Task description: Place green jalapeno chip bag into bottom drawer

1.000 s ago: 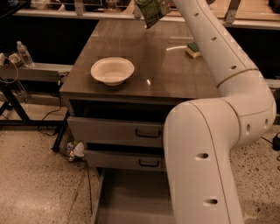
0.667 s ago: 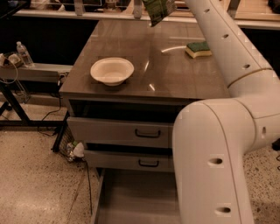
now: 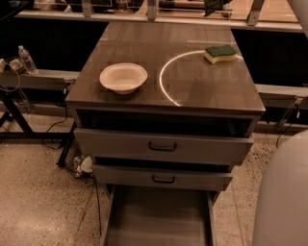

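Only the lower tip of the green jalapeno chip bag (image 3: 212,6) shows, hanging in the air at the top edge of the view, above the far right of the cabinet top. The gripper is above the frame's top edge, out of view, where the bag hangs. The white arm (image 3: 284,192) fills the lower right corner. The bottom drawer (image 3: 159,221) is pulled out wide at the foot of the cabinet, and its flat grey floor is bare.
A white bowl (image 3: 123,77) sits at the left of the cabinet top (image 3: 192,91). A green-and-yellow sponge (image 3: 220,53) lies at the far right. The two upper drawers (image 3: 161,146) are pulled out slightly. Cables and a stand (image 3: 14,120) are on the left floor.
The arm has swung up and away to the right, so it no longer covers the cabinet's right side. The chip bag has risen almost out of the top of the view.
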You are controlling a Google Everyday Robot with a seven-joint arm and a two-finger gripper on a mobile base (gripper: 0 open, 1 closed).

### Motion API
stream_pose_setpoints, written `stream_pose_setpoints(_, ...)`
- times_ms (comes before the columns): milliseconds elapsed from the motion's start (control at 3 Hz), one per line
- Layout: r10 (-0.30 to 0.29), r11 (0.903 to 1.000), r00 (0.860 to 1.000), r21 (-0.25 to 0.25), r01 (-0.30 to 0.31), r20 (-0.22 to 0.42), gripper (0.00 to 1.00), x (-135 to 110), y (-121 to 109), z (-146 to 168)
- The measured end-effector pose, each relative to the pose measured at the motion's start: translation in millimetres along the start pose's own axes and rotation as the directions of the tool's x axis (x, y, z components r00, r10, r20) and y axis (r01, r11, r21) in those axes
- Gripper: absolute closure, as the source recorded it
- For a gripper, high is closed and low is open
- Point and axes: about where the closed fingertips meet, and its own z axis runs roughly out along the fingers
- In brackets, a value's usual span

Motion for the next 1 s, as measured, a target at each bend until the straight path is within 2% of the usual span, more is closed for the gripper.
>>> stream_pose_setpoints(333, -0.009, 0.9999, 1.000, -0.012, 0.008, -0.009, 1.00, 6, 6, 5)
stream_pose_setpoints(667, -0.028, 0.9987, 0.998, -0.045, 0.026, -0.050, 1.00, 15, 2, -10)
stream_pose_setpoints(1000, -0.032, 0.9988, 0.995, -0.039, 0.028, -0.094, 1.00, 11, -38, -94)
